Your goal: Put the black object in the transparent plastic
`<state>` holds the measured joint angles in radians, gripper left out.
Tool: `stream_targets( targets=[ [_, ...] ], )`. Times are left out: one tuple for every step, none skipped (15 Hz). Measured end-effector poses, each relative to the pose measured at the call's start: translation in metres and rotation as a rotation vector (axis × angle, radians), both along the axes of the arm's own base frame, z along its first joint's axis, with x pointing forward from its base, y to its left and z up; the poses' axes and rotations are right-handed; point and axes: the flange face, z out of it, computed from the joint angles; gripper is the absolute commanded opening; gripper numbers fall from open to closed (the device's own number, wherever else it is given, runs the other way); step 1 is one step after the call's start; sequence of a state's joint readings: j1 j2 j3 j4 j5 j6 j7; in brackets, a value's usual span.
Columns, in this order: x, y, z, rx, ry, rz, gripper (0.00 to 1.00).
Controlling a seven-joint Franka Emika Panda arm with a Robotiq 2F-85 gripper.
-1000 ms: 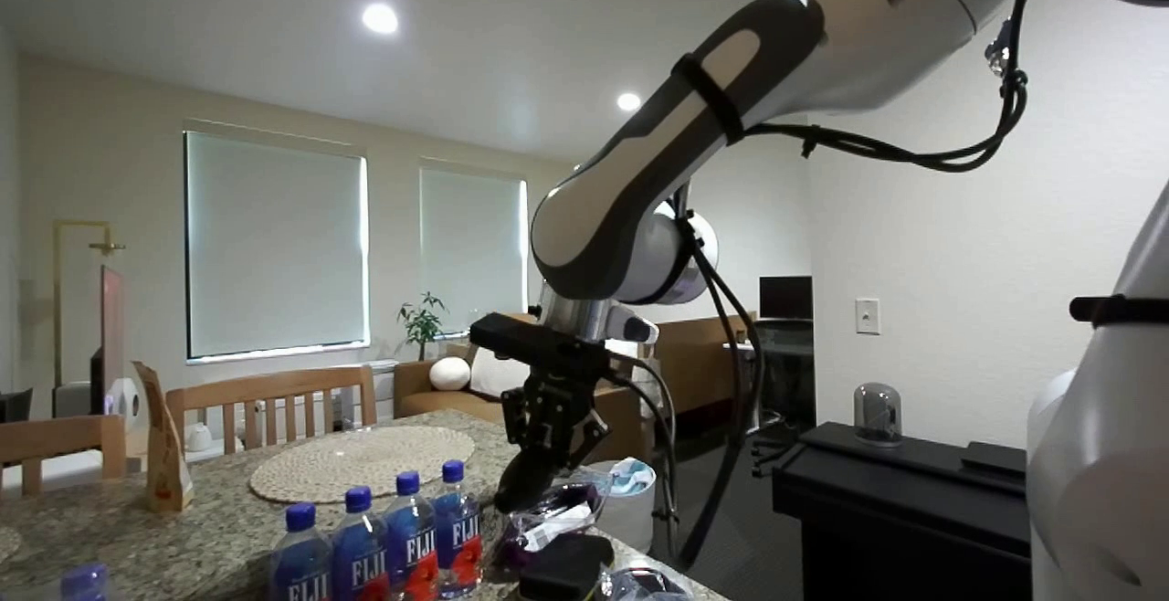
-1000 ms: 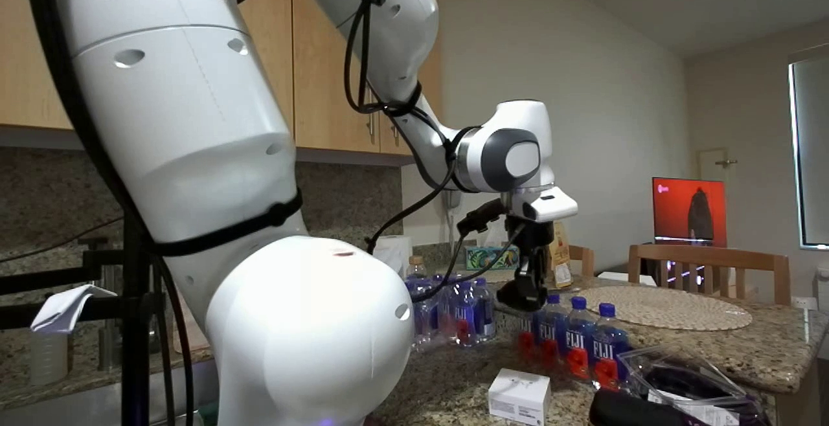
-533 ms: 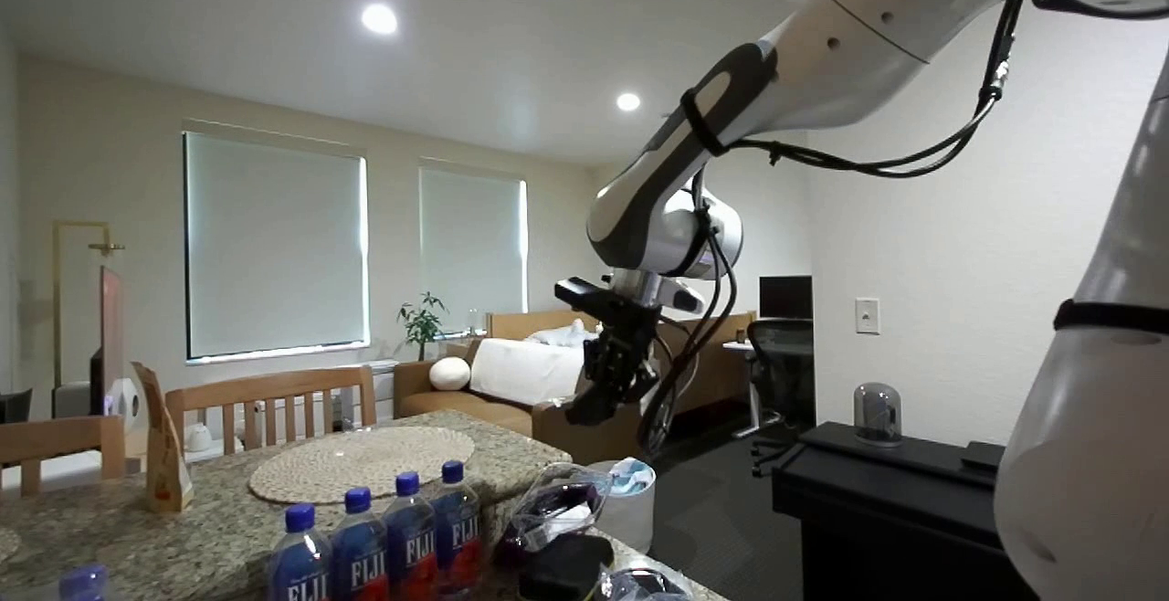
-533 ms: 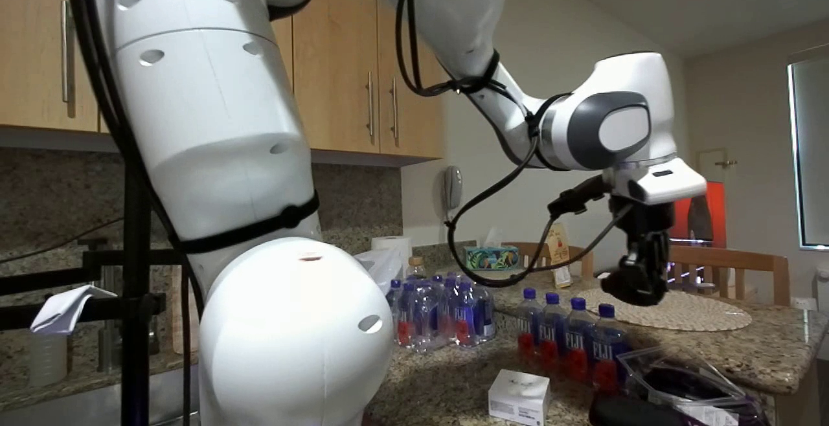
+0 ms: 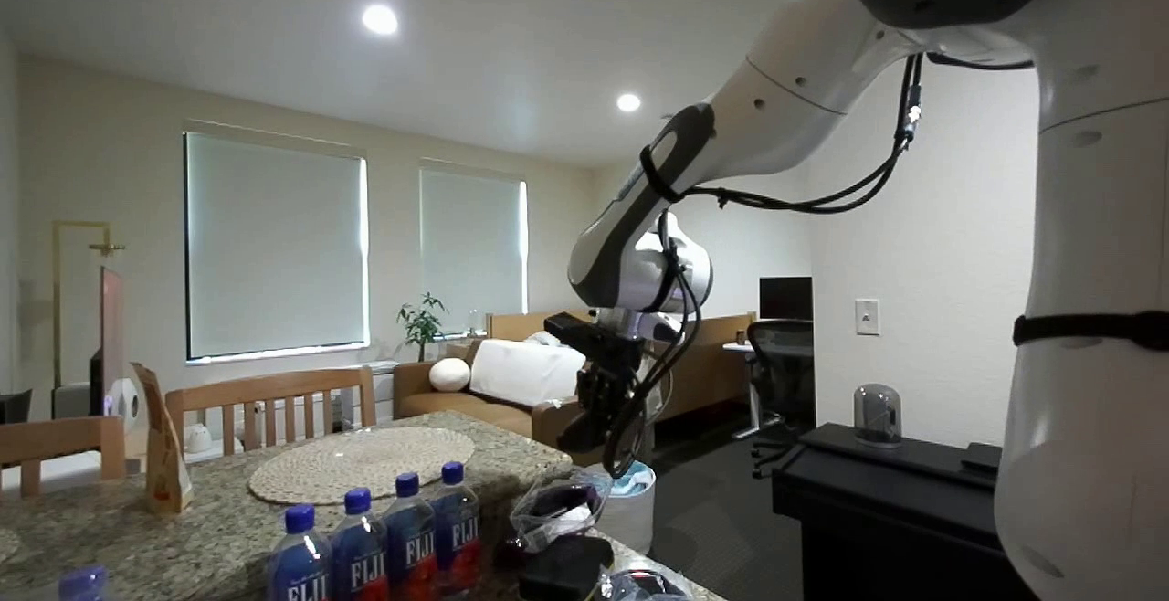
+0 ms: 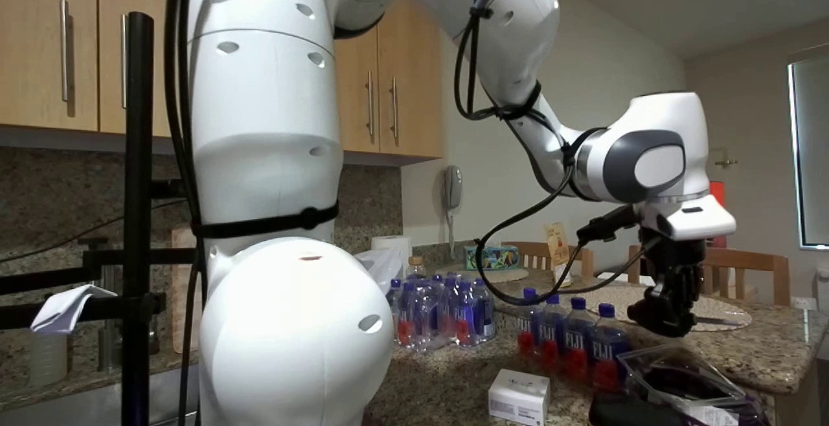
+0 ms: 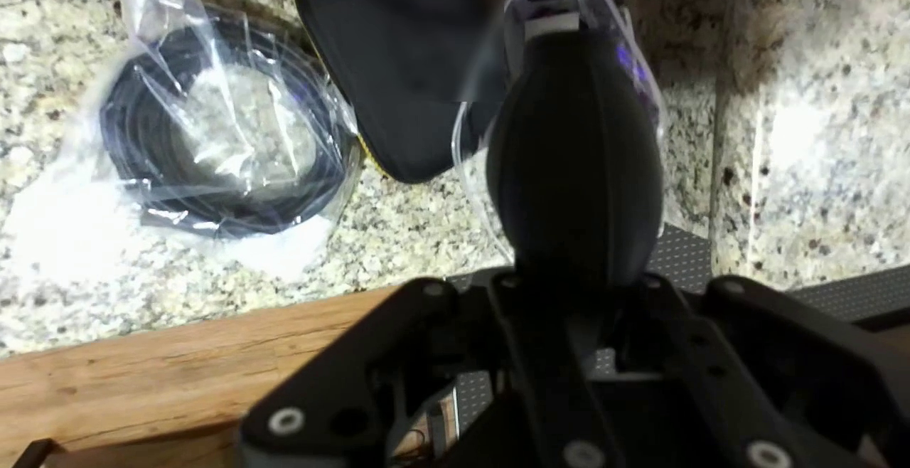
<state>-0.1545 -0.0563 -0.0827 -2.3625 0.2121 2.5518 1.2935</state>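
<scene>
Gripper (image 7: 581,289), now lower, clasps the black object (image 7: 577,162). In an exterior view, transparent plastic (image 6: 654,358) lies at 6 o'clock, seemingly apart.

The black object (image 7: 574,162) has a bulb shape: wide at the middle, narrower toward both ends, with fine lines along its length. It is gripped at one end and held tilted, above and apart from the transparent plastic (image 6: 654,360). In the wrist view it covers part of that plastic. The plastic is clear and glossy, with thin edges, and rests on the counter (image 7: 405,225); dark and white areas show through it.
</scene>
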Motion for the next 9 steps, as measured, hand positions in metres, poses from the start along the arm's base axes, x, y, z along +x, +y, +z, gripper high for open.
stream_targets(
  targets=[
    [0.005, 0.012, -0.006, -0.001, 0.000, 0.008, 0.12],
    [0.007, 0.022, -0.009, -0.001, -0.002, 0.016, 0.12],
    [0.009, 0.027, -0.009, -0.001, -0.003, 0.022, 0.12],
    [0.009, 0.029, -0.009, -0.001, -0.004, 0.025, 0.12],
    [0.009, 0.028, -0.009, -0.001, -0.005, 0.024, 0.12],
    [0.009, 0.027, -0.009, -0.001, -0.005, 0.021, 0.09],
    [0.009, 0.026, -0.009, -0.001, -0.005, 0.020, 0.09],
    [0.009, 0.026, -0.009, -0.001, -0.005, 0.020, 0.09],
    [0.010, 0.026, -0.011, 0.004, 0.001, 0.017, 0.09]
  ],
)
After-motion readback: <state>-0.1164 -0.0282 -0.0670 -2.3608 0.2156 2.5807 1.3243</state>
